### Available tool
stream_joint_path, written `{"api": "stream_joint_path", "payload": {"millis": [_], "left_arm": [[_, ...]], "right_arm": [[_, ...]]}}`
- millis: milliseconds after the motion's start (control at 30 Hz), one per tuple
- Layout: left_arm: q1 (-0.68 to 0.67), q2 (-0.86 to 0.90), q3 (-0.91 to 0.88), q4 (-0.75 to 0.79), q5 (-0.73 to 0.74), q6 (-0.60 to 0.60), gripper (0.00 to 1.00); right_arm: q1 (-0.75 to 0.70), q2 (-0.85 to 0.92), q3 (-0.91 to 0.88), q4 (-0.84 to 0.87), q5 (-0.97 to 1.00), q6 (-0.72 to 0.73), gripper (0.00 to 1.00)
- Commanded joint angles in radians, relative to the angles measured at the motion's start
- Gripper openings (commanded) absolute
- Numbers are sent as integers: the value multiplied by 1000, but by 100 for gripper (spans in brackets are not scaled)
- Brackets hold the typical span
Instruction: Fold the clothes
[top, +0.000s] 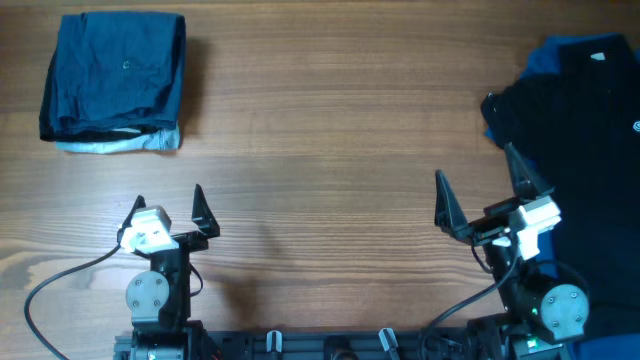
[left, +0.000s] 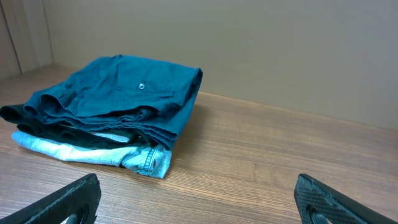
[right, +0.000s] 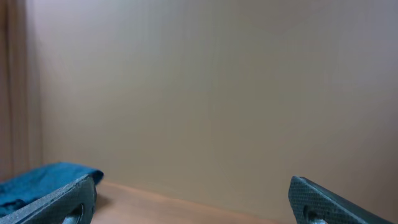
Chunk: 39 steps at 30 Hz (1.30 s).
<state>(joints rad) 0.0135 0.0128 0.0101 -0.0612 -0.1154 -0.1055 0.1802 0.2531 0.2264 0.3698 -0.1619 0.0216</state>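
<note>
A folded stack of clothes (top: 113, 82) lies at the table's far left: dark navy-blue shorts on top, a pale blue garment at the bottom. It also shows in the left wrist view (left: 112, 106). An unfolded heap of black and royal-blue clothes (top: 575, 120) lies at the right edge. My left gripper (top: 168, 205) is open and empty, near the front edge, well short of the stack. My right gripper (top: 480, 190) is open and empty, just left of the heap. The stack's top shows far off in the right wrist view (right: 43, 180).
The wooden table (top: 330, 150) runs between the stack and the heap. A black cable (top: 60, 275) curls at the front left. The arm bases sit along the front edge. A plain beige wall stands behind the table.
</note>
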Motion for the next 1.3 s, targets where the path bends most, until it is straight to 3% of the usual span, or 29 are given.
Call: {"api": "stream_joint_path", "payload": {"millis": [0,433,1267], "left_arm": [[-5,-10,-4,0,-13,23,100],[-5,-10,-4,0,-13,23,100],[-5,-10,-4,0,-13,23,100]], "right_arm": [[-23,-82,-40,-51,13,8,100],[-140,-248,-134,-214,13,8,100],[-281,-250,-221,-364,58,31,100]]}}
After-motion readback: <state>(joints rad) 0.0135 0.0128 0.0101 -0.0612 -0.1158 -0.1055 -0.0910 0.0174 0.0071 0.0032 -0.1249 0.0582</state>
